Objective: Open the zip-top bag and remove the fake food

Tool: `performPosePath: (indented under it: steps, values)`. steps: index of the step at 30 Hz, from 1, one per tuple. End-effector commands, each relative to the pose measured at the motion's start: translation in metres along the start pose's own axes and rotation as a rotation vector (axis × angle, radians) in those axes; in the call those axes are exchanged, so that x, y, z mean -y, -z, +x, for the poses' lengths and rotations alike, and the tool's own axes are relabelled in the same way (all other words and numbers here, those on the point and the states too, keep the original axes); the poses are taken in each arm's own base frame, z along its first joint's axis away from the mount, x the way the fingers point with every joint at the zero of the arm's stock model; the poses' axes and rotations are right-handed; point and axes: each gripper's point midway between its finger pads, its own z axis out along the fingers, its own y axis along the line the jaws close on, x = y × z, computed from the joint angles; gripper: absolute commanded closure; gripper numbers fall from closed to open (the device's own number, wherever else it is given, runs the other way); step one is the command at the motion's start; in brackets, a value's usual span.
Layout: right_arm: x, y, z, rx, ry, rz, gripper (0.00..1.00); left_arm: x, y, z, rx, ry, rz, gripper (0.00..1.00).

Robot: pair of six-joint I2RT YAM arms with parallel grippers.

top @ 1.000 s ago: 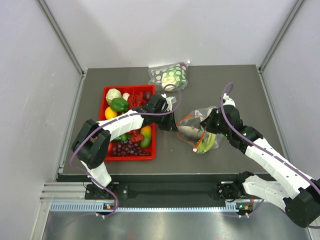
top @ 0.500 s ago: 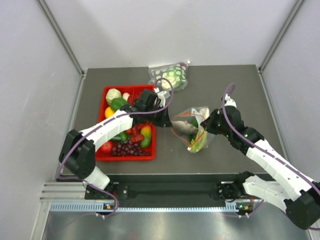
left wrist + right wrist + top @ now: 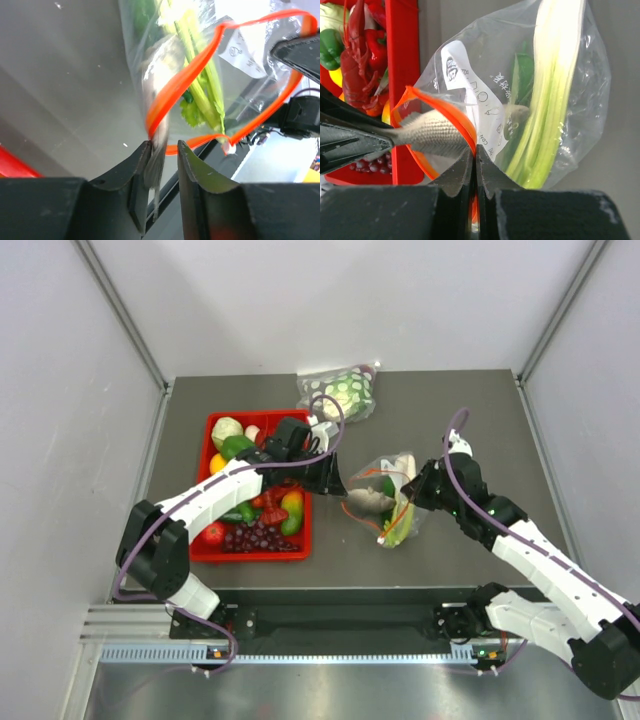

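Note:
The clear zip-top bag (image 3: 398, 502) is held up between my grippers, its orange-red zip strip (image 3: 445, 110) pulled open into a loop. My right gripper (image 3: 476, 150) is shut on that strip next to the white label (image 3: 470, 90); from above it (image 3: 421, 485) is at the bag's right side. My left gripper (image 3: 336, 480) is slightly open around the tail of the grey fish (image 3: 432, 135), whose body lies in the bag's mouth. The tail (image 3: 157, 147) lies against one finger. The pale green celery stalks (image 3: 550, 100) and a slim green piece (image 3: 522, 70) are inside the bag.
A red tray (image 3: 212, 421) left of the bag holds grapes (image 3: 258, 536), a green pepper (image 3: 238, 448) and other fake food. A clear dotted bag (image 3: 340, 390) with a pale round head lies at the back. The bag's lower end rests on the grey table.
My left gripper drew back left from the bag's mouth with the fish's tail; the fish now reaches out of the opening. The zip loop spread wider. My right gripper stayed on the strip.

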Motion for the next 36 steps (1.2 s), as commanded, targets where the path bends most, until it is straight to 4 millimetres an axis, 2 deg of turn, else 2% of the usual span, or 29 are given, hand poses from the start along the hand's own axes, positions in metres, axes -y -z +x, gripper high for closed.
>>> performPosePath:
  steps: [1, 9, 12, 14, 15, 18, 20, 29, 36]
  values:
    - [-0.004, 0.0, -0.008, 0.036, -0.014, -0.024, 1.0, 0.019, 0.01, -0.012, 0.036, -0.048, 0.07, 0.66]
    - [-0.007, -0.002, -0.01, 0.032, -0.012, -0.025, 1.0, 0.021, 0.003, -0.008, 0.004, -0.025, 0.106, 0.66]
    - [-0.006, -0.003, -0.01, 0.029, -0.011, -0.022, 1.0, 0.021, 0.005, 0.0, -0.019, -0.015, 0.104, 0.61]
    - [-0.007, -0.003, -0.01, 0.028, -0.008, -0.025, 1.0, 0.013, 0.005, 0.006, -0.027, -0.025, 0.061, 0.56]
    - [-0.007, -0.004, -0.01, 0.026, -0.008, -0.025, 1.0, 0.008, 0.008, 0.014, -0.042, -0.021, 0.036, 0.56]
    - [-0.008, -0.005, -0.009, 0.022, -0.008, -0.025, 1.0, -0.007, 0.011, 0.021, -0.039, -0.028, -0.041, 0.52]
    - [-0.008, -0.005, -0.009, 0.018, -0.008, -0.029, 1.0, -0.011, 0.013, 0.023, -0.035, -0.03, -0.058, 0.52]
    - [-0.011, -0.007, -0.01, 0.014, -0.002, -0.033, 1.0, -0.009, 0.003, 0.03, -0.049, -0.021, -0.052, 0.49]
    - [-0.014, -0.008, -0.012, 0.014, -0.002, -0.039, 1.0, -0.004, -0.007, 0.048, -0.102, -0.014, -0.041, 0.47]
